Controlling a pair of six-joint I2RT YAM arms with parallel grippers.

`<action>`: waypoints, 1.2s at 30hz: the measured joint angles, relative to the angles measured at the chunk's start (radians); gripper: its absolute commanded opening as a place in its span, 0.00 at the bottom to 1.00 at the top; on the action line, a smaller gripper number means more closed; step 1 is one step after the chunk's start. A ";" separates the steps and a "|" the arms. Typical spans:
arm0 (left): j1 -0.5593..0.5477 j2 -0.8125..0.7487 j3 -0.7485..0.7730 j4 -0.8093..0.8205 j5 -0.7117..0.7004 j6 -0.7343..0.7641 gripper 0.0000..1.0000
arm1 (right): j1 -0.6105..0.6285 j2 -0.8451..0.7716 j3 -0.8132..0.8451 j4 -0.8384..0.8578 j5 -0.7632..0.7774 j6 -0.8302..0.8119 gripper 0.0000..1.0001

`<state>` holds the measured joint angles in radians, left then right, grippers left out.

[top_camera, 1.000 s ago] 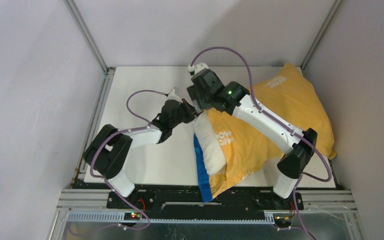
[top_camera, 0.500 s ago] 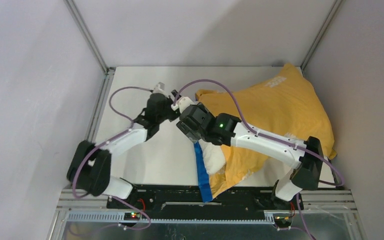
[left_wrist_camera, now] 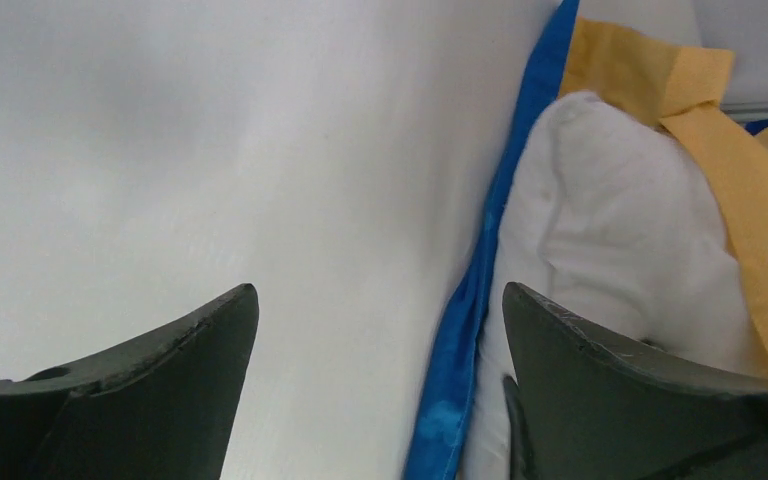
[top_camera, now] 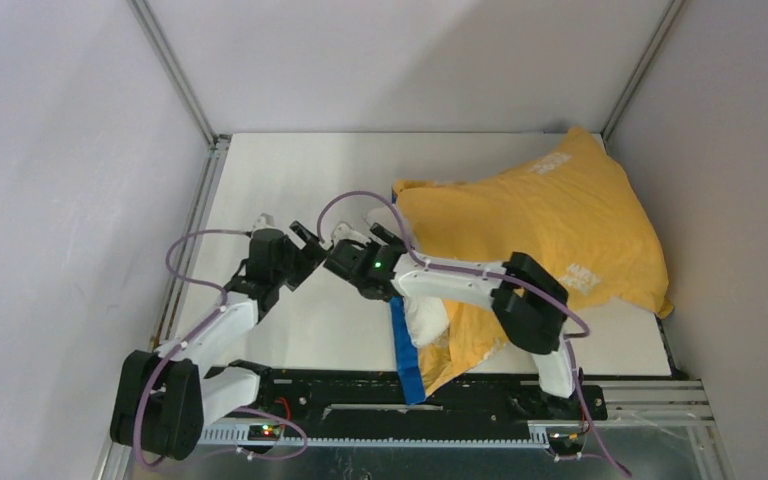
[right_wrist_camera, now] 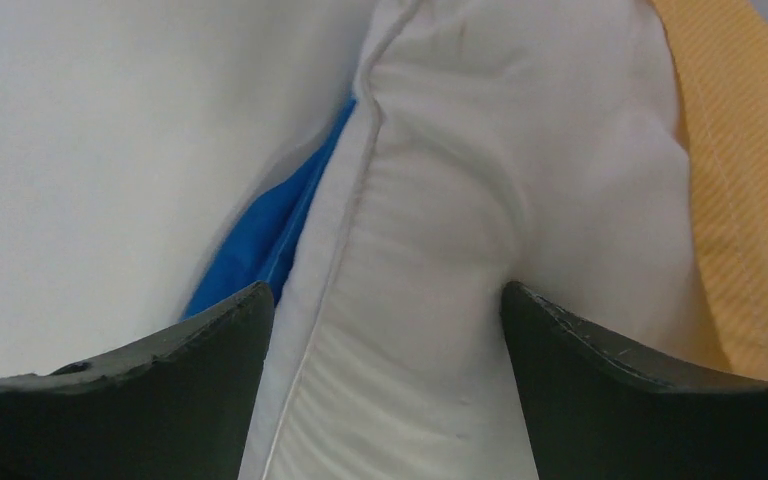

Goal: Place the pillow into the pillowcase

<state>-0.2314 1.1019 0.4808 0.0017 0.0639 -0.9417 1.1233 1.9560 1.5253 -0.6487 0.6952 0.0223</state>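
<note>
Your left gripper (left_wrist_camera: 379, 300) has its jaws spread wide with nothing between them, mostly bare white table (top_camera: 300, 170) showing in the gap, with the pillowcase's blue edge and a bit of the pillow by the right finger. Your right gripper (right_wrist_camera: 387, 300), just beside it near the middle of the table, is also spread wide, and the white pillow (right_wrist_camera: 440, 200) fills the space between its fingers; you cannot tell from here whether the fingers touch the fabric. Only one plump end of the pillow shows, sticking out of the mouth of the pillowcase (top_camera: 550, 220). The pillowcase lies across the right half of the table, orange-yellow side up with white lettering. Its blue side (left_wrist_camera: 470, 300) shows as a narrow strip along the pillow's exposed end, running to the table's near edge.
</note>
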 measured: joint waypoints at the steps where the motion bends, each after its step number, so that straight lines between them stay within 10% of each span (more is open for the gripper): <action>1: 0.008 -0.014 -0.005 -0.012 0.000 0.000 0.95 | 0.000 0.034 0.007 -0.001 0.039 0.001 0.83; 3: 0.010 -0.035 -0.005 -0.013 0.002 0.000 0.95 | -0.006 0.092 0.019 -0.004 0.110 0.009 0.70; 7: 0.010 -0.056 -0.005 -0.011 0.019 0.001 0.90 | -0.035 0.136 0.037 -0.025 0.187 0.036 0.01; 22: -0.227 0.177 0.155 0.041 0.097 0.041 0.77 | -0.262 -0.354 0.061 -0.082 -0.309 0.192 0.00; 36: -0.359 0.509 0.403 0.026 0.014 0.105 0.68 | -0.330 -0.470 -0.023 -0.081 -0.528 0.294 0.00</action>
<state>-0.5900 1.6112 0.8841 0.0273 0.0776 -0.8368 0.7937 1.4864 1.5028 -0.7296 0.1673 0.3164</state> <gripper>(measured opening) 0.755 0.053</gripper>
